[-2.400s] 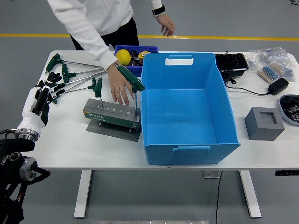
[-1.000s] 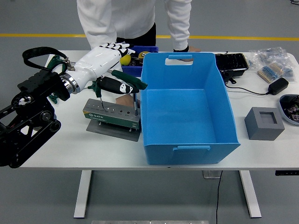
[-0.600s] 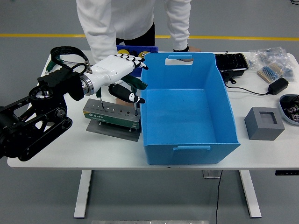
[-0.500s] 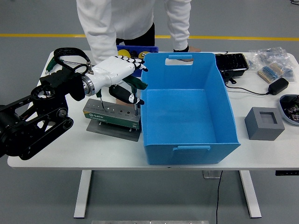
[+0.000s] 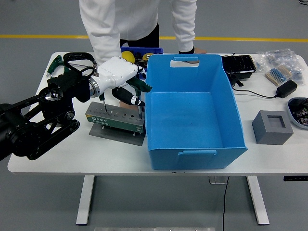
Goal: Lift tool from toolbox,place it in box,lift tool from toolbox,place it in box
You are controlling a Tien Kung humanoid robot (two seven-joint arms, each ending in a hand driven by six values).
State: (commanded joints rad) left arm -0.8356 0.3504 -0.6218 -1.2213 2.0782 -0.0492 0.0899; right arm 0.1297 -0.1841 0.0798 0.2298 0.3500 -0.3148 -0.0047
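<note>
Head view: left hand [image 5: 120, 77] hangs over the toolbox [image 5: 115, 117], its fingers curled around the green handle of a tool [image 5: 138, 91] whose shaft stands in the toolbox's right end. Toolbox sits just left of the blue box [image 5: 192, 110]. A person stands at the table's [image 5: 120, 156] far side.

Before me a white table [image 5: 72, 159] on white legs [image 5: 84, 199], smooth grey floor [image 5: 38, 19] all round, a yellow line [image 5: 43, 36] painted across it beyond, even light.
</note>
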